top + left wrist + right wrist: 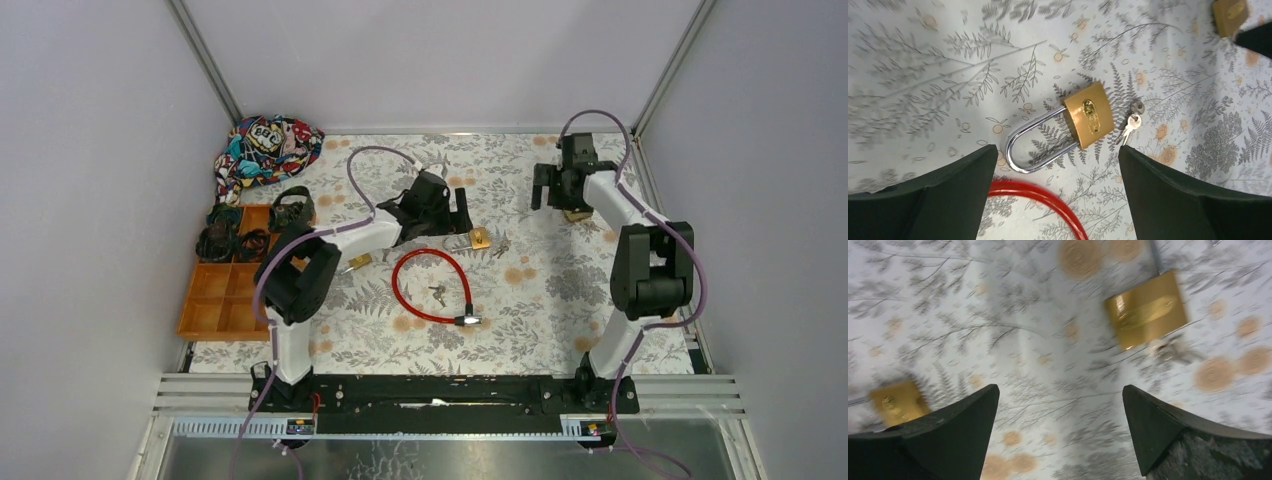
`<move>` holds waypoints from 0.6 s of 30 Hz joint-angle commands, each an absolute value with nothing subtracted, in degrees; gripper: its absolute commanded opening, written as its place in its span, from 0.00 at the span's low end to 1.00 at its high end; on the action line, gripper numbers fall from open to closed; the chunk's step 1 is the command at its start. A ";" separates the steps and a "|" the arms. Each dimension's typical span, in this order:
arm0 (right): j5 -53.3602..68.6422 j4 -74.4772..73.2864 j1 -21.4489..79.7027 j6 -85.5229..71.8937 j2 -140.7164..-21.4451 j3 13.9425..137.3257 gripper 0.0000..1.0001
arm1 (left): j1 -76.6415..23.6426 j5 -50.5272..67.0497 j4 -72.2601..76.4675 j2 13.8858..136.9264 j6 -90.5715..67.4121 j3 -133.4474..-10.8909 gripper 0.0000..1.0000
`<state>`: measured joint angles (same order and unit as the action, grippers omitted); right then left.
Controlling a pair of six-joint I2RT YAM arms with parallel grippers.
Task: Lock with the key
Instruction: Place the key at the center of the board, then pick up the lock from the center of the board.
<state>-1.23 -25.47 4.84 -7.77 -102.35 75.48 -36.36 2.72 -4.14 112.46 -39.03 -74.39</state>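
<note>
1. Brass padlock point(1088, 116) is lying flat, keys point(1130, 122) resting just beside its body.
2. Left gripper point(1056, 150) is hovering above the padlock, jaws spread wide, gripping nothing.
3. Right gripper point(1060, 387) is hanging well apart from it, jaws wide, empty.

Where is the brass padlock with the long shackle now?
In the left wrist view, the brass padlock lies on the tablecloth just ahead of the open left gripper, with small keys beside its body and the red cable lock near its shackle.
</note>
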 commanded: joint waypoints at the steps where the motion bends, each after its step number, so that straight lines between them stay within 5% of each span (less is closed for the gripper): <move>1: -10.50 -36.76 1.93 6.03 -111.45 87.22 1.00 | -37.23 -4.83 -2.68 103.51 -25.11 -71.85 0.99; 9: -3.63 -40.07 -4.36 12.40 -120.14 98.23 1.00 | -37.44 22.14 23.04 86.02 -0.37 -51.24 0.99; 18: 3.40 -43.70 -5.71 15.32 -129.24 105.65 1.00 | -37.44 27.97 26.01 83.13 -3.06 -47.33 0.99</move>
<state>-0.38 -40.05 -6.42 12.71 -125.75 101.73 -37.36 24.38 18.11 84.33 -5.37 -47.92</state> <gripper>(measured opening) 0.993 0.986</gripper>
